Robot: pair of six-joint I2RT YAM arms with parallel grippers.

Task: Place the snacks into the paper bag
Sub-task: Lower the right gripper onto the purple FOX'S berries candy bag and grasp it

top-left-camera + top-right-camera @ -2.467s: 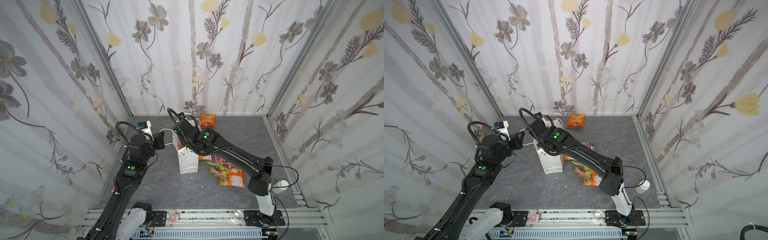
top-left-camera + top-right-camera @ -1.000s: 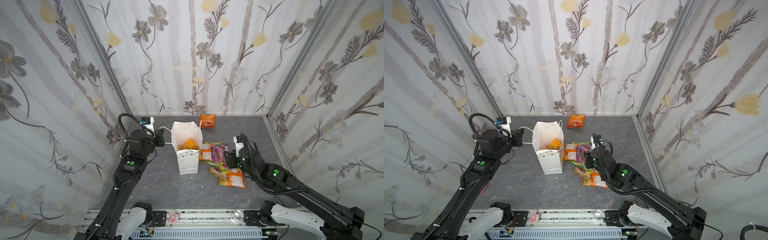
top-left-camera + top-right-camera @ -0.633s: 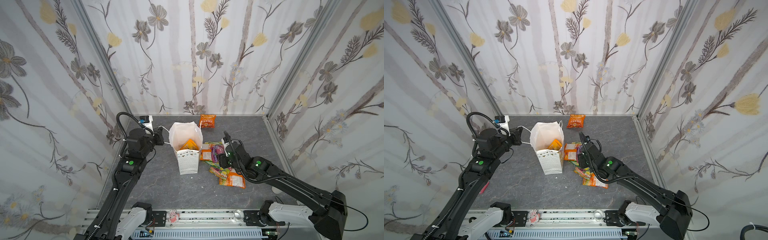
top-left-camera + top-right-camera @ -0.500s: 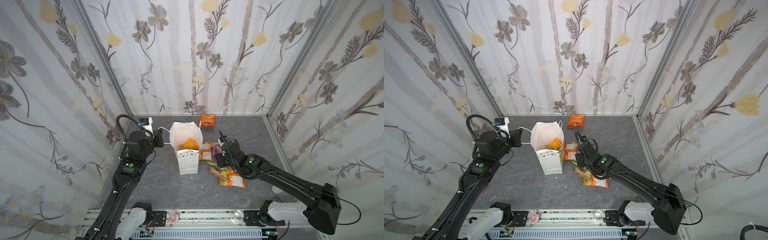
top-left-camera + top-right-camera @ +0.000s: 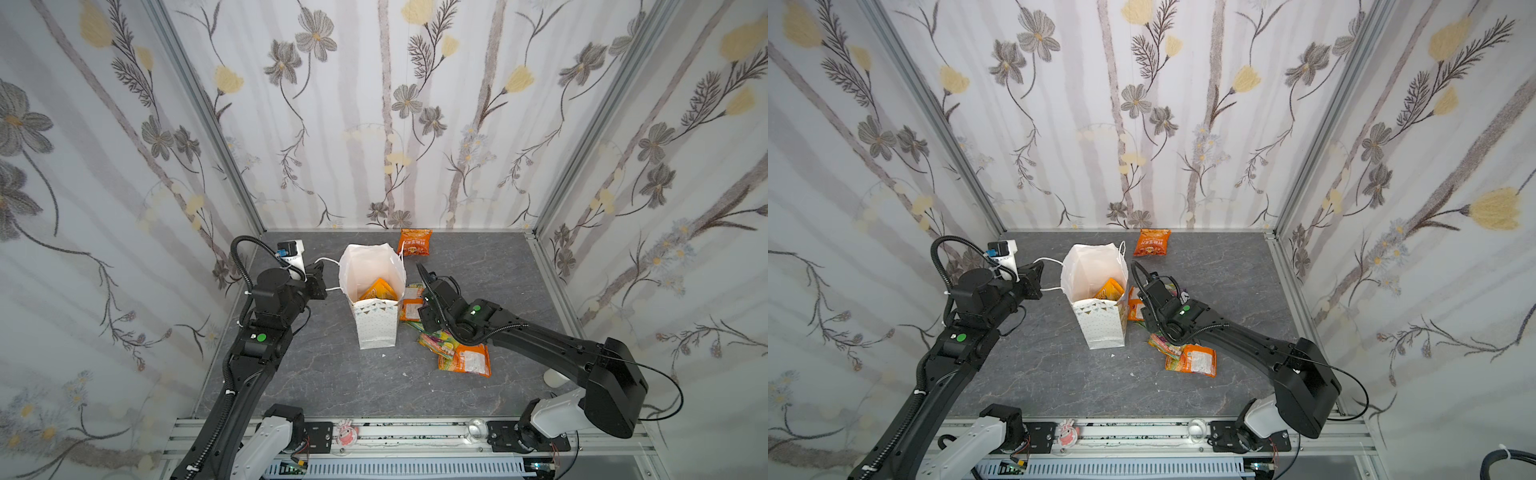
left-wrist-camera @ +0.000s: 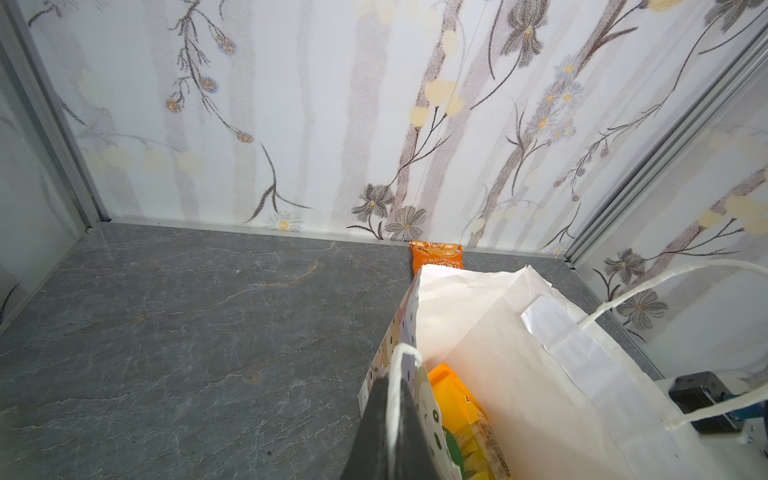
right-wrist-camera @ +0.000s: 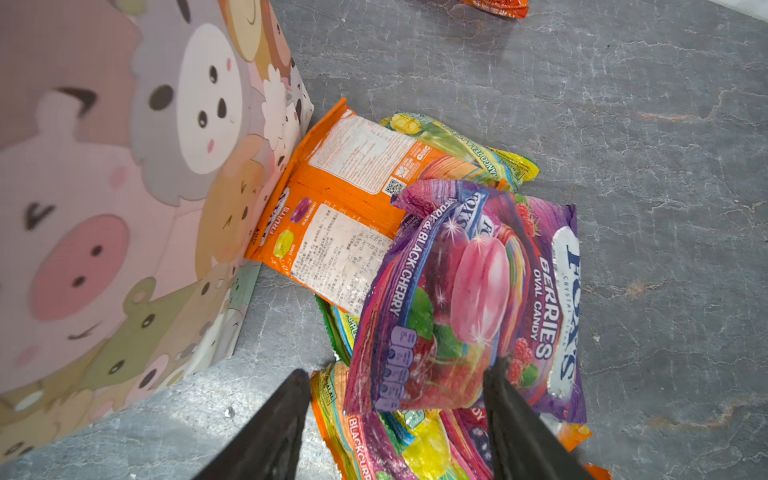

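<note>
While atop other snacks (image 7: 345, 199), purple packet (image 7: 465, 299) below parted right fingers (image 7: 270, 432).

The white paper bag (image 5: 376, 332) bears dots and bunting, the orange packet (image 7: 340, 195) white labels, the purple-pink packet (image 7: 469, 299) berries.

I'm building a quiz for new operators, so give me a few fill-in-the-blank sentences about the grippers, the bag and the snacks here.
1. The left gripper is shut on the paper bag's white cord ____.
2. The right gripper hangs open over the BERRIES packet, which is mostly ____.
3. The lone orange packet lies by the ____ wall.

Missing words: handle; purple; back
</note>
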